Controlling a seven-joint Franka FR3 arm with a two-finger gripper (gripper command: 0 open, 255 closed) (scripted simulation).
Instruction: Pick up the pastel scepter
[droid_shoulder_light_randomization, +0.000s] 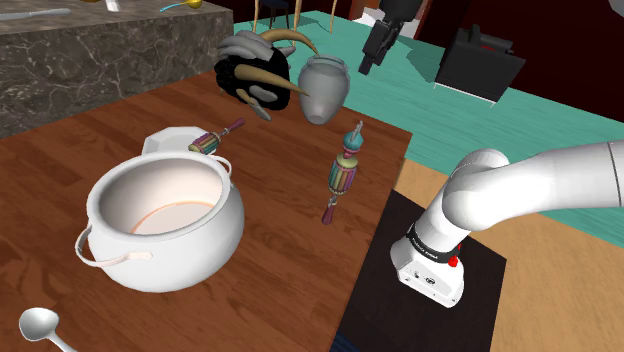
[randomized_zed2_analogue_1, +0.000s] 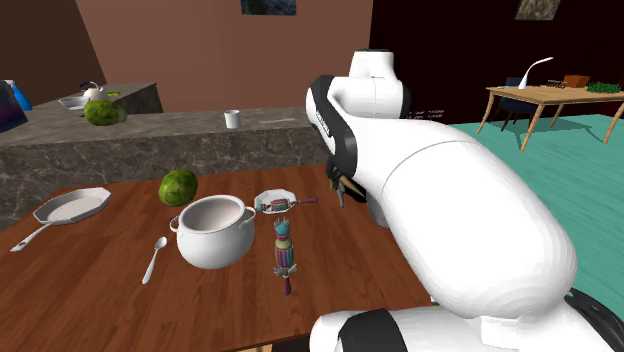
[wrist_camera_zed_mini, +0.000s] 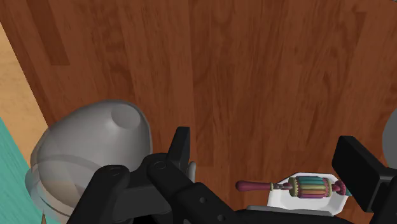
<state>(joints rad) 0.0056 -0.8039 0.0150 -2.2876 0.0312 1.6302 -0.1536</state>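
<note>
The pincer (wrist_camera_zed_mini: 267, 146) stands wide open (clasping nothing), above a striped scepter (wrist_camera_zed_mini: 305, 188) lying on a white dish (wrist_camera_zed_mini: 338, 198).

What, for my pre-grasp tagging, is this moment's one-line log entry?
phase: approach | gripper: open, empty, above table | striped scepter: on white dish, framed between fingers, untouched | second scepter: lying on table

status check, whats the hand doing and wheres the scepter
Hand open, empty, up off the table. Dish scepter ahead of it; second scepter on bare wood. Grey vase close alongside.
</note>
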